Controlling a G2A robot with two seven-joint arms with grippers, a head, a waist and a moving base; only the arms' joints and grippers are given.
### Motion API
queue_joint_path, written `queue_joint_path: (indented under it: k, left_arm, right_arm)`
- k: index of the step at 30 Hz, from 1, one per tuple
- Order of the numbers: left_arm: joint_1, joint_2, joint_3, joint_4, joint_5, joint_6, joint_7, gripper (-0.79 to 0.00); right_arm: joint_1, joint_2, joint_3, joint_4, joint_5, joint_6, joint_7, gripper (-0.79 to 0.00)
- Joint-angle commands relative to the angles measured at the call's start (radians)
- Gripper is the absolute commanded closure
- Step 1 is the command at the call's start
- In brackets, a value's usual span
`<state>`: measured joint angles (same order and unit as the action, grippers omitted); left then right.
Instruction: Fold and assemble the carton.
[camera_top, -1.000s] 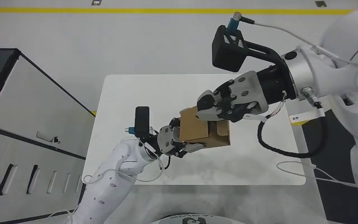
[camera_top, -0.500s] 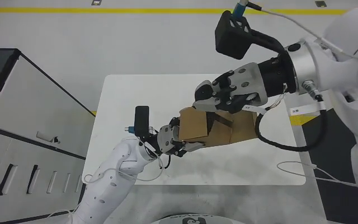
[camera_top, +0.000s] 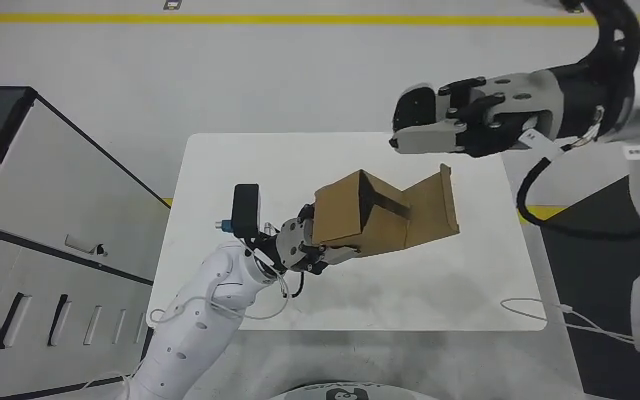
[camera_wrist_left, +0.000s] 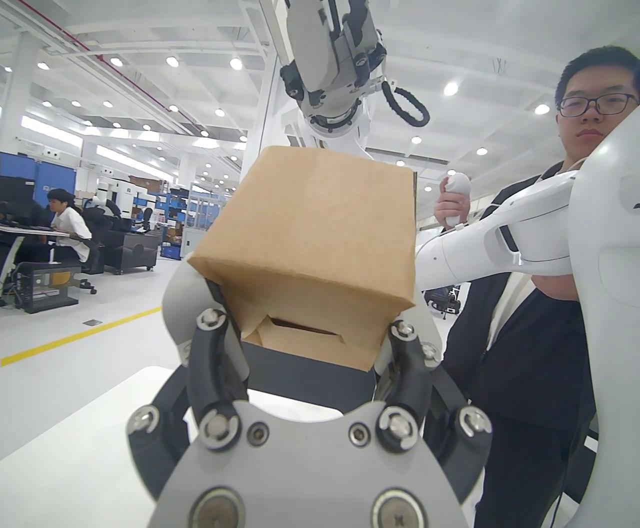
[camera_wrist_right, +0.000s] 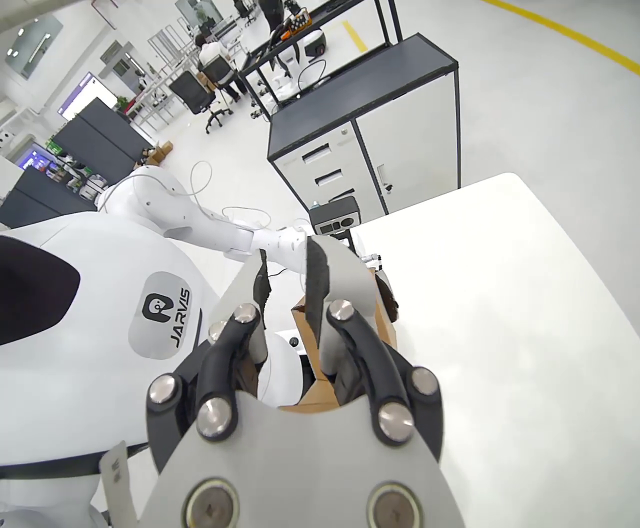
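Carton (camera_top: 360, 212) hangs mid-frame over table (camera_top: 250, 170). Left gripper (camera_top: 322, 238) is clamped on its left end so that, we think, the open flap faces right gripper (camera_top: 408, 125) at upper right, jaws a bit apart w/ nothing between.

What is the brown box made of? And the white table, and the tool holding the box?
The carton looks like plain brown cardboard: matte, with creased folds and a raw cut edge. The table has a smooth white top with a soft sheen, perhaps laminate or plastic; I cannot tell which. The left tool seems mostly metal: a grey plate, shiny screws and black links.
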<state>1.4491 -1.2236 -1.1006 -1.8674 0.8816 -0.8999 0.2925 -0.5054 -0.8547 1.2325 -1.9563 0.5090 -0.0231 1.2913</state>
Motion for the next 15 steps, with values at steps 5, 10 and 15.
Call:
queue_joint_path:
  k: [5, 10, 15]
  left_arm:
    - [0.003, 0.000, 0.003, -0.007, -0.010, 0.016, -0.010, 0.000]
    - [0.007, 0.000, -0.001, -0.006, -0.043, 0.012, -0.014, 0.000]
    - [0.004, 0.001, -0.004, -0.003, -0.049, 0.009, -0.024, 0.000]
  right_arm:
    - [-0.030, 0.002, 0.023, 0.014, 0.020, -0.003, -0.049, -0.785]
    - [-0.094, 0.018, 0.102, 0.039, 0.054, 0.048, -0.020, -0.785]
    - [-0.161, 0.039, 0.164, 0.029, 0.018, 0.208, -0.003, -0.785]
